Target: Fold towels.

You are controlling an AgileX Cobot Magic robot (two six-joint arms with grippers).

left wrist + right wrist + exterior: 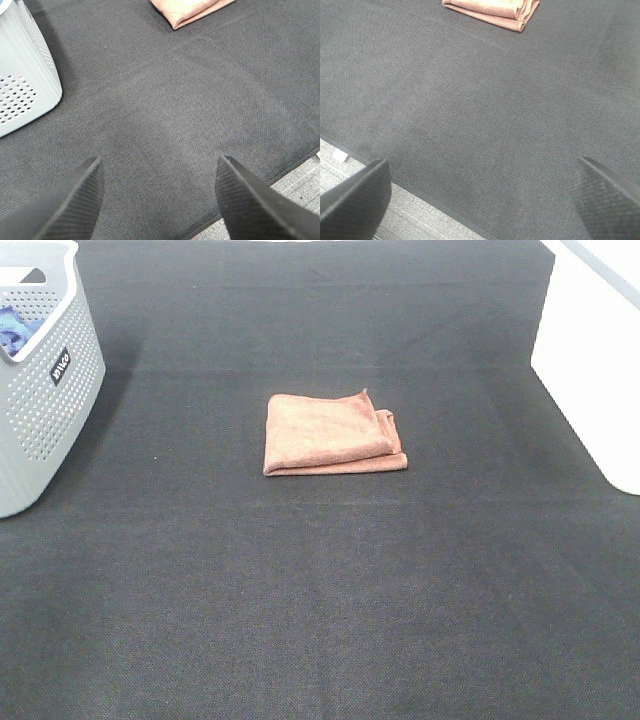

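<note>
In the middle of the counter [320, 590] lies the towel [330, 433], already folded into a small rectangle, one layer peeking out along its right and near edges. Left gripper [157, 200] hangs part open and right gripper [480, 200] wide, both empty, well back near the front edge. Squaring those stray edges looks like the tidy finish; dark mat [200, 540] throughout, grey basket [40, 390] at the far-left corner.

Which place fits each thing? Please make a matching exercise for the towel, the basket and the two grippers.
Things:
1. folded rust microfibre towel
2. grey perforated plastic basket
3. left gripper
4. right gripper

Places or states:
A. at the left edge of the black mat
B. open, over the mat's near edge, basket beside it
C. in the middle of the mat
D. open, no basket in its view

Pairs: 1-C, 2-A, 3-B, 4-D
</note>
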